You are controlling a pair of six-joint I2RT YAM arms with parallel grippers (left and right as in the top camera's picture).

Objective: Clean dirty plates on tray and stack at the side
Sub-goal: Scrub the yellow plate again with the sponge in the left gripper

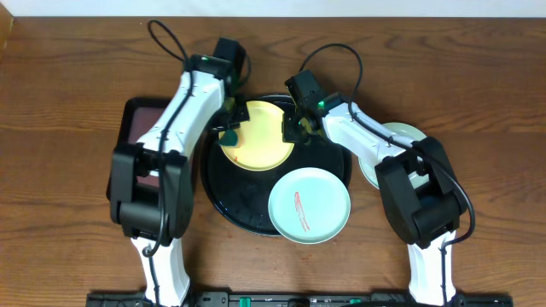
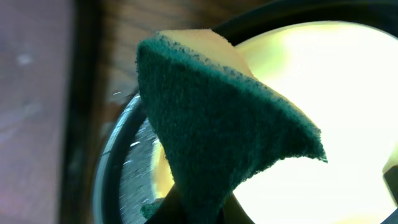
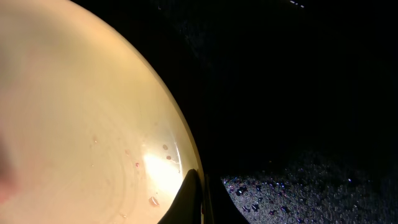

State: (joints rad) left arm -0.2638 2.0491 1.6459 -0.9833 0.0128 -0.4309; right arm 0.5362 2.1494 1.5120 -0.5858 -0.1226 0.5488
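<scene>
The black tray holds the pale yellow plate at its far side and a mint-green plate with a red smear at its front right. A second mint-green plate lies on the table to the right, partly under my right arm. My left gripper is shut on a green-and-yellow sponge at the yellow plate's left edge. My right gripper is shut on the yellow plate's right rim, one finger over the rim. Small reddish specks show on the plate.
A dark maroon rectangular tray lies left of the black tray, under my left arm. The black tray's floor shows wet droplets, and its rim shows in the left wrist view. Brown wooden table all around.
</scene>
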